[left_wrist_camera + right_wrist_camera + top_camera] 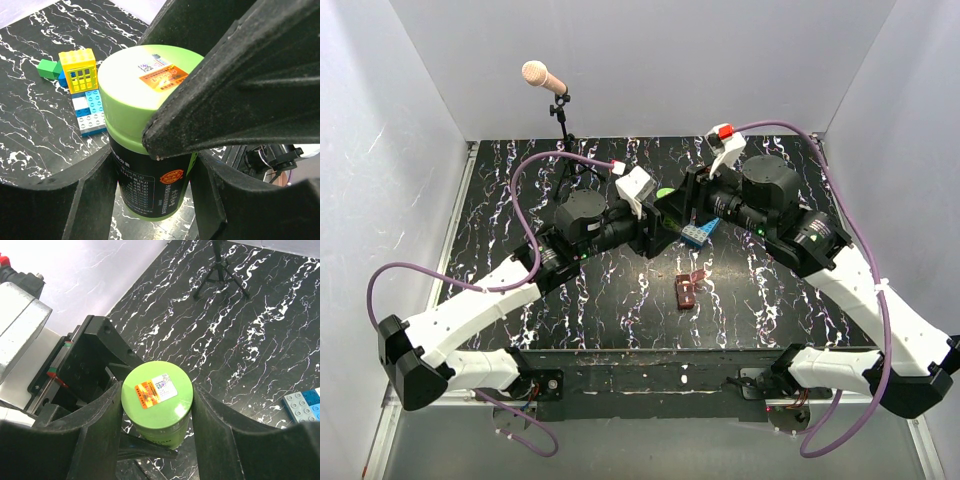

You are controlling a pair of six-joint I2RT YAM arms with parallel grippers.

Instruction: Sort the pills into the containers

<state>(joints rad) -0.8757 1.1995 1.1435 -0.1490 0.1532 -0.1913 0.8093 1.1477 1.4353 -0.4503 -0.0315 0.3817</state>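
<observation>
While both hands are clamping it, the green bottle [131,95] is standing roughly upright, its long axis near vertical and its lid pointing up. The left hand [152,197], partly open, is pinching its body. The right hand [157,412], wider, is gripping the lid. The bottle is held in the air at about 12 o'clock from the red-brown box [687,289], which is lying on the surface [600,310].

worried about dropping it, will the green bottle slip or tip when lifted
Probably rigid: the green bottle looks like hard plastic. Its glossy cap may be slippery in a pincer. Being a cylinder, it could roll if laid down.
</observation>
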